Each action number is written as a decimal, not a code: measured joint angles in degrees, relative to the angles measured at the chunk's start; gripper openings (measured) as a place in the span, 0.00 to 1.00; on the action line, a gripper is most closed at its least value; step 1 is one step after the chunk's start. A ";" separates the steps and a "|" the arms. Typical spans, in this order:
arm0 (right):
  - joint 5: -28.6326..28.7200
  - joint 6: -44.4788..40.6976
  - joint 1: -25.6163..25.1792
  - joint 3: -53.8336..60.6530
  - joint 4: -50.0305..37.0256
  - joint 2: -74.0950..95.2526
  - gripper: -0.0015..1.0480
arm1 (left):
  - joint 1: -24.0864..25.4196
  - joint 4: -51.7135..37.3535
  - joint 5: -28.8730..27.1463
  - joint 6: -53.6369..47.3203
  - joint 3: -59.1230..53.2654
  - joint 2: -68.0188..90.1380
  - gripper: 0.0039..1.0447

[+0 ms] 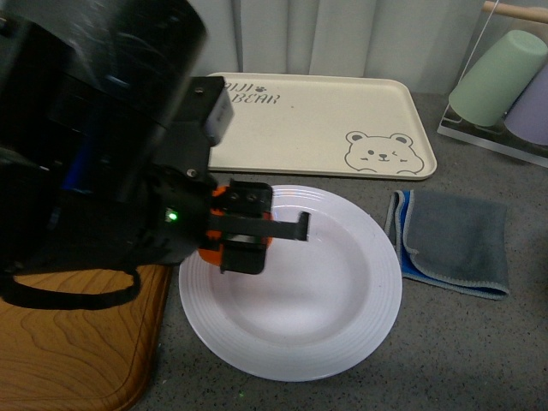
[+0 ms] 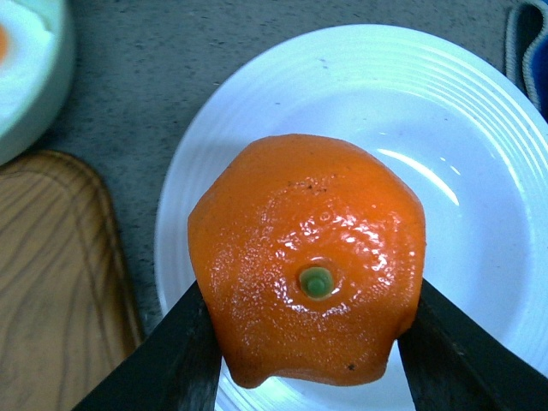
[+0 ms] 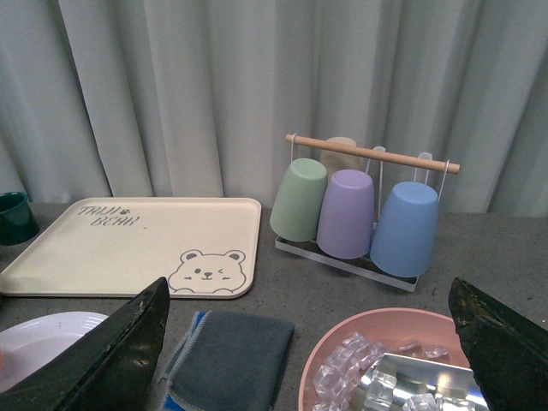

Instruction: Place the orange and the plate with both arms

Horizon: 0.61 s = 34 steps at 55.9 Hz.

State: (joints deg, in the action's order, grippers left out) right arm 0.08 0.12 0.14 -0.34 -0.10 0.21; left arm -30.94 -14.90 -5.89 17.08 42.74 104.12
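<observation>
While grey curtains (image 3: 171,86) hang behind, the plate (image 1: 342,334) rests on speckled tabletop (image 1: 467,360).

On the bench (image 1: 479,360) the plate (image 1: 342,342) lies centre, the tray (image 1: 317,128) behind it, the cloth (image 1: 454,244) right, the board (image 1: 77,342) left (touching it or not, unclear). The orange (image 2: 312,257) hangs over the plate's left part.

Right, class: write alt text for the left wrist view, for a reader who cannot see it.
The left gripper holds a bright orange, green stem dot toward the camera, over a white ridged plate. Beside the plate on the grey table are a wooden board and the edge of a pale bowl.
</observation>
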 joint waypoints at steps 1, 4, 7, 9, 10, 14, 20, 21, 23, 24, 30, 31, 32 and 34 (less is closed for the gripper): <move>0.00 0.02 0.00 0.00 0.00 0.00 0.91 | -0.55 -0.15 -0.33 -0.02 0.39 0.66 0.46; 0.00 0.00 0.00 0.00 0.00 0.00 0.91 | -1.42 -0.15 -0.46 -0.02 1.16 1.88 0.46; 0.00 0.02 0.00 0.00 0.00 0.00 0.91 | -2.32 -0.15 -0.59 -0.02 1.99 3.28 0.46; 0.00 0.02 0.00 0.00 0.00 0.00 0.91 | -2.80 -0.04 -0.63 -0.02 2.47 4.04 0.46; 0.00 0.02 0.00 0.00 0.00 0.00 0.91 | -2.95 -0.02 -0.63 -0.02 2.60 4.26 0.46; 0.00 0.02 0.00 0.00 0.00 0.00 0.91 | -3.69 0.33 -0.59 -0.02 3.43 5.49 0.46; 0.00 0.00 0.00 0.00 0.00 0.00 0.91 | -4.50 0.70 -0.63 -0.02 4.79 7.72 0.46; 0.00 0.02 0.00 0.00 0.00 0.00 0.91 | -4.57 0.70 -0.81 -0.04 4.96 8.11 0.46; 0.00 0.02 0.00 0.00 0.00 0.00 0.91 | -4.72 0.63 -1.27 -0.24 5.29 9.11 0.46; 0.00 0.02 0.00 0.00 0.00 0.00 0.91 | -4.74 0.63 -1.42 -0.28 5.33 9.44 0.46; -0.02 0.02 0.00 0.00 0.00 0.00 0.91 | -4.74 0.50 -1.46 -0.28 5.35 10.54 0.46; 0.00 0.02 0.00 0.00 0.00 0.00 0.91 | -4.74 0.44 -1.46 -0.28 5.35 10.54 0.47; 0.00 0.02 0.00 0.00 0.00 0.00 0.91 | -4.74 0.28 -1.46 -0.33 5.35 10.54 0.51; 0.00 0.02 0.00 0.00 0.00 0.00 0.91 | -4.74 0.17 -1.40 -0.31 5.35 10.54 0.57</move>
State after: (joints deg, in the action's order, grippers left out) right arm 0.08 0.14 0.14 -0.34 -0.10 0.21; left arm -35.68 -14.72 -7.29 16.78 48.10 114.65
